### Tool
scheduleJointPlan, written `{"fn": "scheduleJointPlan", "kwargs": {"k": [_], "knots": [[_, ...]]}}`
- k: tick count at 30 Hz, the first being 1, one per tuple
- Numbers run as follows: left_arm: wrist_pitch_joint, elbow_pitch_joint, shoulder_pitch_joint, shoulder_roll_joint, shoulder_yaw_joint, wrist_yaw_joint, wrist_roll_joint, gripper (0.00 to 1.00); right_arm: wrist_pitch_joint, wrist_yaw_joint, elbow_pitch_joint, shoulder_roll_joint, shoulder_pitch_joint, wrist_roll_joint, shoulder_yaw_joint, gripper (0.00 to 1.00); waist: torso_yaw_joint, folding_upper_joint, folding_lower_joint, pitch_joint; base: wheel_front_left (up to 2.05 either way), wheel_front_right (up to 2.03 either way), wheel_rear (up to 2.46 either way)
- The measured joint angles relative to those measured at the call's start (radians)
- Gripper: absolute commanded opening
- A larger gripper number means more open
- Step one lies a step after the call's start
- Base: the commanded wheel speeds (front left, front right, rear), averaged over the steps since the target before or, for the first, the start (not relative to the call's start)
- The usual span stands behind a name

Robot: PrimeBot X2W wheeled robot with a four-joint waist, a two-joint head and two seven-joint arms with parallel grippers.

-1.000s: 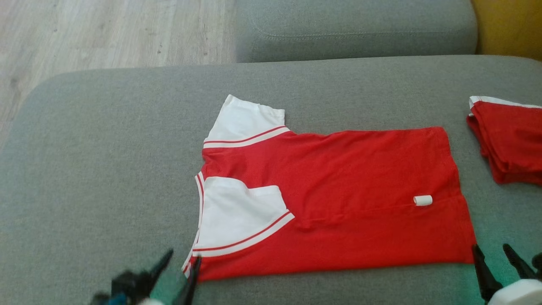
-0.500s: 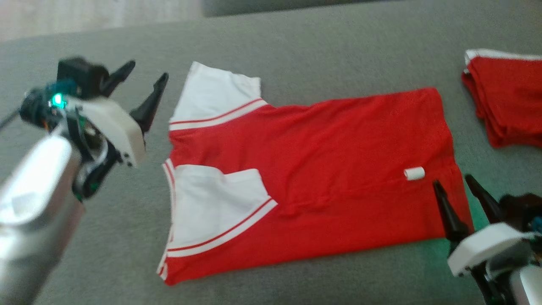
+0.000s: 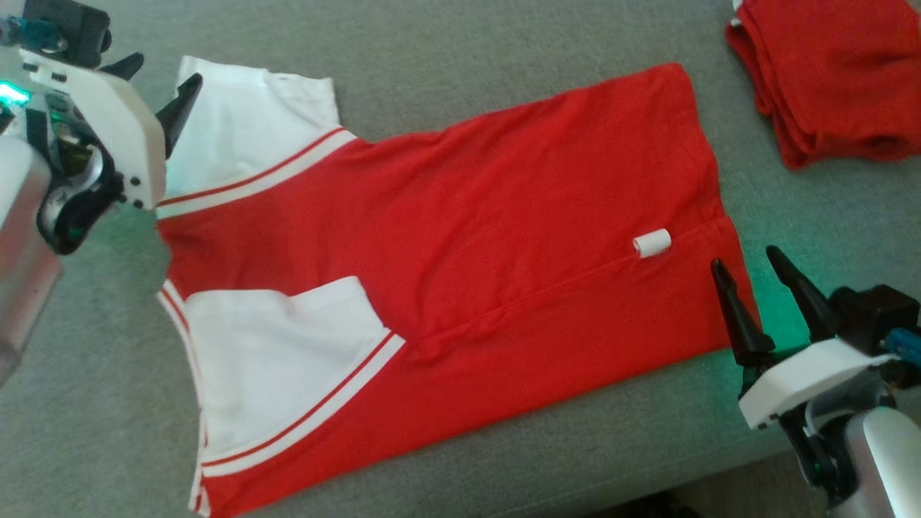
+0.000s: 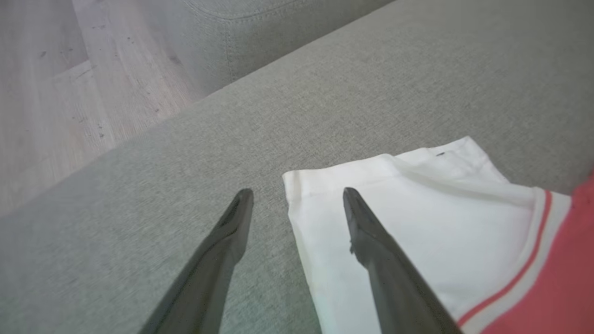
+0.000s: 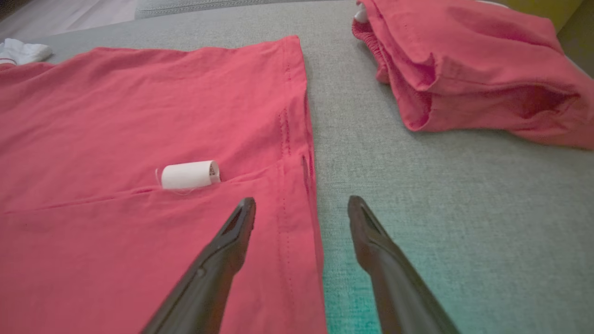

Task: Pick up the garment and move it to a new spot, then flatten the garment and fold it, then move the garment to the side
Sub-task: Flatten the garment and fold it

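Jaws wide, the left gripper (image 3: 162,78) straddles the far sleeve (image 3: 245,122) edge and the right gripper (image 3: 745,260) the shirt (image 3: 468,216) hem (image 3: 709,180); both should dip to the cushion (image 3: 504,43) and pinch every layer.

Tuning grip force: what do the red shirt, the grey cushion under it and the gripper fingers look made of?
Red shirt: thin matte knit, maybe cotton blend; lies limp with soft creases, stitched hem. Grey cushion: coarse woven upholstery, visible matte weave. Fingers: dark, smooth, faint sheen, probably hard plastic; rubber not excluded.
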Motion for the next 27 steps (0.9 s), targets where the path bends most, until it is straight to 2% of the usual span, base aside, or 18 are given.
{"fn": "scheduleJointPlan", "kwargs": {"k": [11,12,13,15,16,19,20,21,22,27], "knots": [[0.083,0.076,-0.090,0.034,-0.102,0.000,-0.062,1.00,-0.030,0.000,0.038,0.010,-0.044,-0.008,0.012,1.00,-0.060,0.0000,-0.0002,0.056,0.00,0.00,0.00],[0.089,0.076,-0.091,0.040,-0.109,0.000,-0.073,0.93,-0.030,0.000,0.040,0.011,-0.044,-0.008,0.012,1.00,-0.063,0.0000,-0.0003,0.055,0.00,0.00,0.00],[0.093,0.075,-0.093,0.046,-0.116,0.000,-0.080,0.81,-0.030,0.000,0.042,0.012,-0.044,-0.008,0.012,1.00,-0.067,0.0000,-0.0004,0.054,0.00,0.00,0.00],[0.097,0.074,-0.096,0.057,-0.132,0.000,-0.096,0.49,-0.031,0.000,0.045,0.013,-0.044,-0.008,0.012,1.00,-0.074,0.0000,-0.0003,0.053,0.00,0.00,0.00],[0.103,0.074,-0.096,0.060,-0.135,0.000,-0.105,0.47,-0.035,0.000,0.048,0.014,-0.044,-0.008,0.012,1.00,-0.077,0.0000,-0.0003,0.052,0.00,0.00,0.00],[0.105,0.067,-0.096,0.074,-0.150,0.000,-0.129,0.31,-0.040,0.000,0.051,0.016,-0.044,-0.008,0.011,1.00,-0.086,0.0000,-0.0003,0.051,0.00,0.00,0.00],[0.105,0.062,-0.097,0.079,-0.158,0.000,-0.138,0.22,-0.040,0.000,0.053,0.016,-0.044,-0.008,0.011,1.00,-0.088,0.0000,-0.0003,0.050,0.00,0.00,0.00],[0.105,0.058,-0.097,0.082,-0.164,0.000,-0.147,0.05,-0.040,0.000,0.054,0.016,-0.044,-0.008,0.011,1.00,-0.091,0.0000,-0.0003,0.049,0.00,0.00,0.00],[0.105,0.054,-0.097,0.086,-0.169,0.000,-0.155,0.00,-0.040,0.000,0.055,0.016,-0.044,-0.008,0.011,1.00,-0.093,0.0000,-0.0004,0.048,0.00,0.00,0.00],[0.088,0.026,-0.102,0.110,-0.205,0.000,-0.174,0.00,-0.040,0.000,0.056,0.016,-0.044,-0.008,0.008,1.00,-0.095,0.0000,-0.0003,0.045,0.00,0.00,0.00]]}}
